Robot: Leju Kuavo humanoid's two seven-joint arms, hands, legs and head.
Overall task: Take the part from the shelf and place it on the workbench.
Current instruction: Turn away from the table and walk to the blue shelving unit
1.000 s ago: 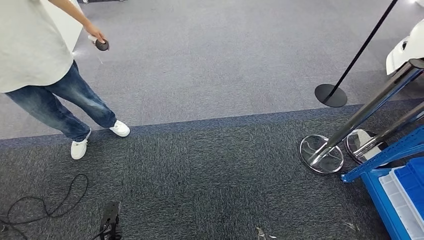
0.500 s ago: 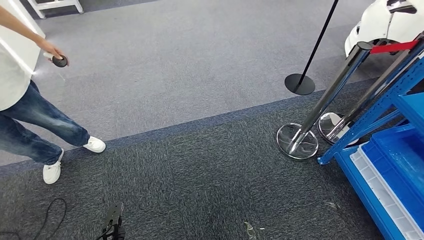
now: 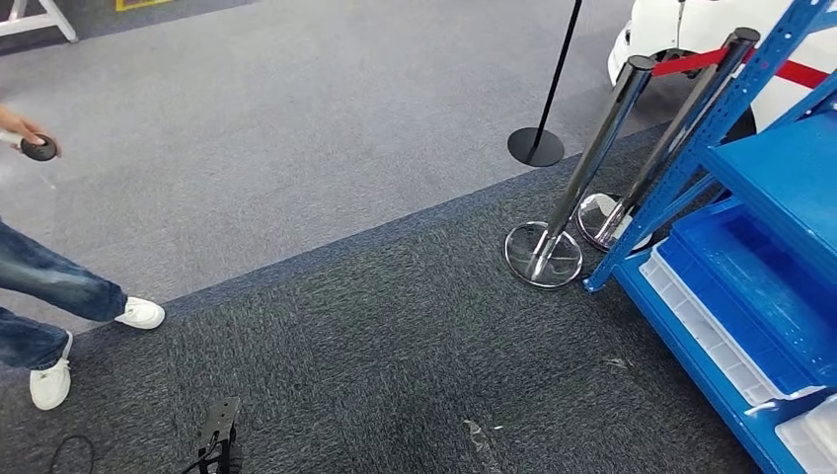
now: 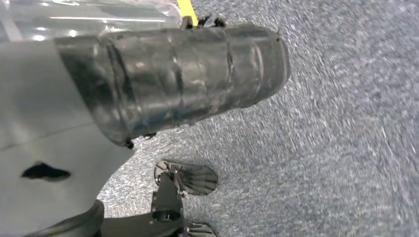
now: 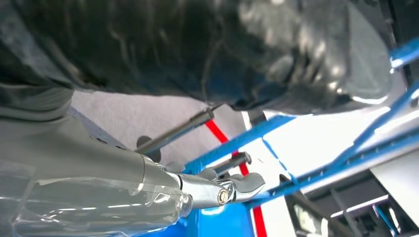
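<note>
Blue shelf (image 3: 760, 207) at right; right robot hand (image 5: 237, 185) beside its frame.

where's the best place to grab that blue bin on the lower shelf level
Probably its long outer rim, the edge facing the carpet, coming from the open aisle side. The blue bin lies flat under the upper shelf board, which blocks a reach from above, and the shelf upright stands at its far corner.

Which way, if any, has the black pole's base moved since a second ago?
No. The black pole's base sits beside the chrome stanchion base as before; the camera turned.
</note>
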